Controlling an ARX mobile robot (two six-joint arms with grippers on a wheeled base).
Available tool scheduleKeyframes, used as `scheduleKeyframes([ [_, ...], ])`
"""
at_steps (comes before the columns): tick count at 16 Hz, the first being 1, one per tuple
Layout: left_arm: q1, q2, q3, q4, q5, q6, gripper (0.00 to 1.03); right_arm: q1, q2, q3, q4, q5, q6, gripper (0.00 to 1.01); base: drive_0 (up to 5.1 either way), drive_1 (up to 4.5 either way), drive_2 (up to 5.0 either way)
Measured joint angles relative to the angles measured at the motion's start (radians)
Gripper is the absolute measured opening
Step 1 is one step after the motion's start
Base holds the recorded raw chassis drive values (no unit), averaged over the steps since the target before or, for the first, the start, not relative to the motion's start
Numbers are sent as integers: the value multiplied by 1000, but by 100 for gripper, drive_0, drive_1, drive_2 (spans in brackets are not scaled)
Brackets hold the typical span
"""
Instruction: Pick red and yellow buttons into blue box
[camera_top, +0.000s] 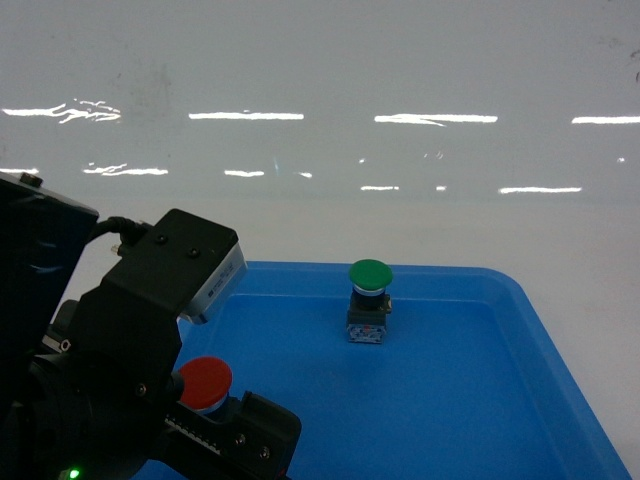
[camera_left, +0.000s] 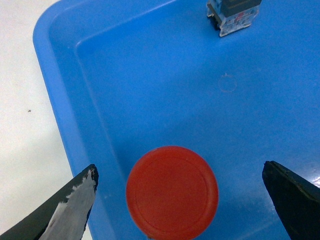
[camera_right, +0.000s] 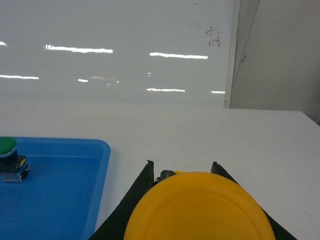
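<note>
Over the blue box's (camera_top: 520, 400) near left corner, my left fingers (camera_left: 75, 210) gape wide around the unlifted red button (camera_left: 172, 191), my right fingers (camera_right: 137, 200) clasp the yellow button (camera_right: 200, 210); the red stands in the box, the yellow isn't delivered yet.

Red button (camera_top: 205, 381) base was hidden behind left arm; green button (camera_left: 234, 15) was cropped at wrist view's top edge; yellow button (camera_right: 199, 209) cap was cut off below, right gripper's fingertips showing above it.
</note>
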Motion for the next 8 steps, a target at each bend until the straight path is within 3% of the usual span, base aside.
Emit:
scheduleKeyframes([
  [8,34,112,13,61,51,-42,98,0,0,0,0,0,0,28,0,0,0],
])
